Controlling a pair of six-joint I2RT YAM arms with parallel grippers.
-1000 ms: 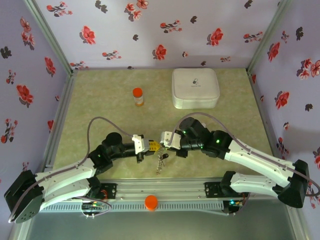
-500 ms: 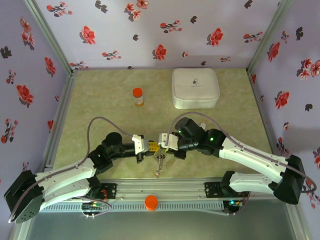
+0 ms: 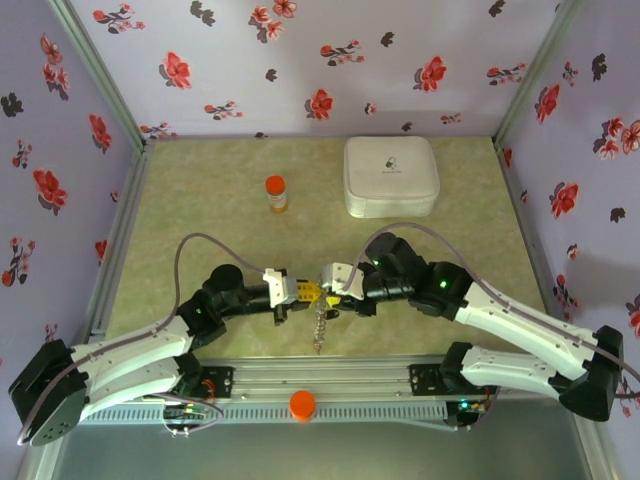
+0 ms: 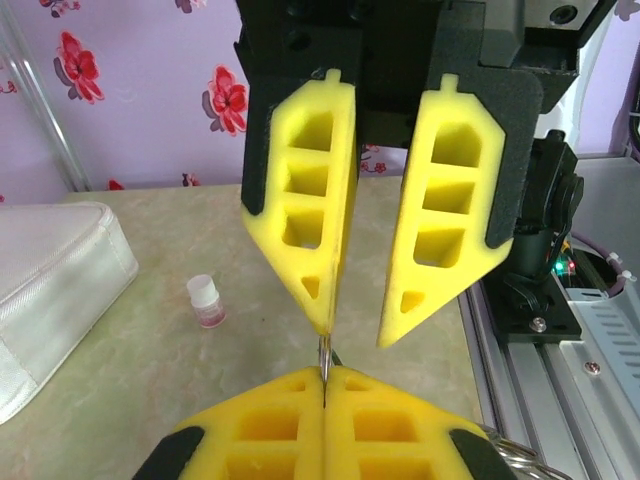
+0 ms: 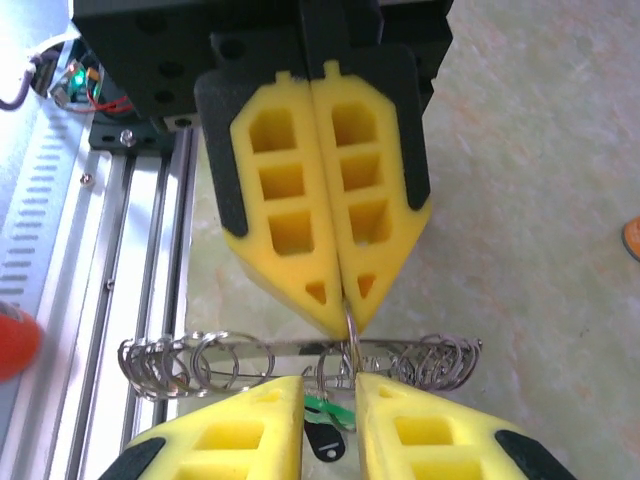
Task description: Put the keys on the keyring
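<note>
The keyring hangs below the two grippers, which meet tip to tip above the near part of the table. In the right wrist view the keyring lies edge-on, strung with several small wire rings. A green key and a black key head hang under it. My left gripper is shut on a thin wire loop of the keyring, which shows between its pads. My right gripper is open, and its fingers stand apart on either side of the small rings.
An orange bottle and a white rounded-square case stand at the back of the table. The metal rail with an orange knob runs along the near edge, on the near side of the hanging keyring.
My right gripper has parted its jaws, which were shut before, and its arm has shifted a little to the right. The left gripper still holds the keyring in the same place.
</note>
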